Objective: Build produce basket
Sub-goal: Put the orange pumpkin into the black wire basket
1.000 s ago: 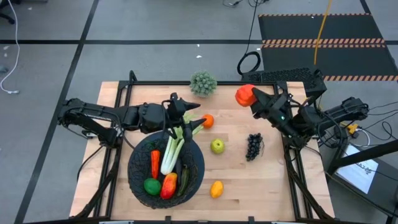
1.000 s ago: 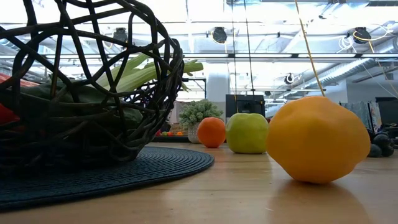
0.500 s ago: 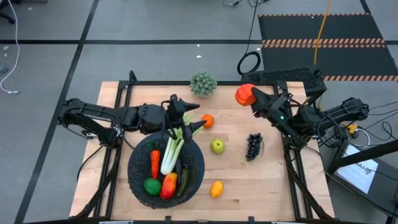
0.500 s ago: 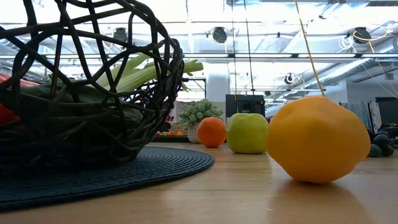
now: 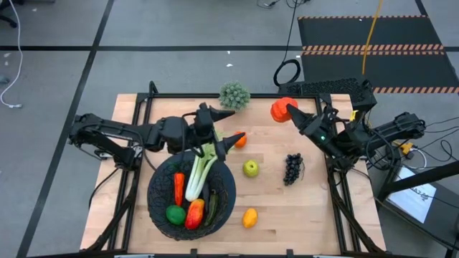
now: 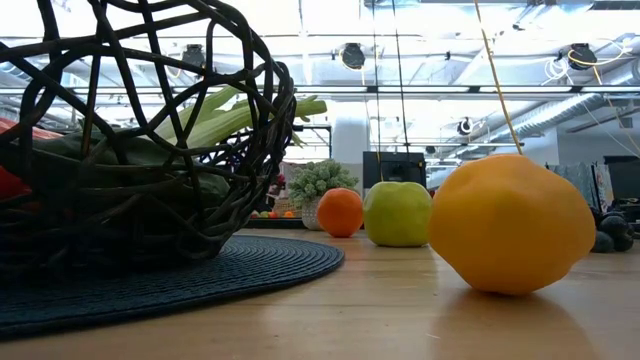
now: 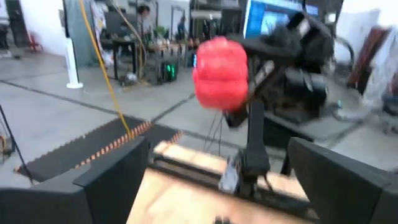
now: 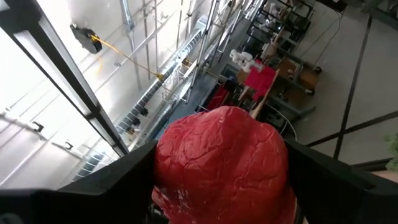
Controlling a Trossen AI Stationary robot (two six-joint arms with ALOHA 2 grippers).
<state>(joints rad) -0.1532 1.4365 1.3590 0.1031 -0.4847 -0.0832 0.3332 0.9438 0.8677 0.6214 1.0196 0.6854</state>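
The black mesh basket stands at the near left, with celery, a carrot, a lime, a mango and a dark cucumber inside. The celery's leafy end pokes over the far rim. My left gripper hangs open and level above that rim, holding nothing. One of its fingers half covers the orange. My right gripper is shut on a red tomato above the far right of the table. Apple, grapes and lemon lie on the wood. My right gripper pinches the tomato between its two fingers, one dark finger on each of two opposite sides. The fingers come from the table's right side, slanting toward its far left. The tomato is lifted clear of the table.
A spiky grey-green ball plant sits at the far edge. A dark round mat lies under the basket. The bare wood shows between the basket, the apple and the grapes. In the low view the lemon is nearest, with apple and orange behind.
My left gripper's fingers have spread wider above the basket's far rim, and the gripper has tipped up toward level. My right gripper has rolled about its own line with the tomato and has stayed in place.
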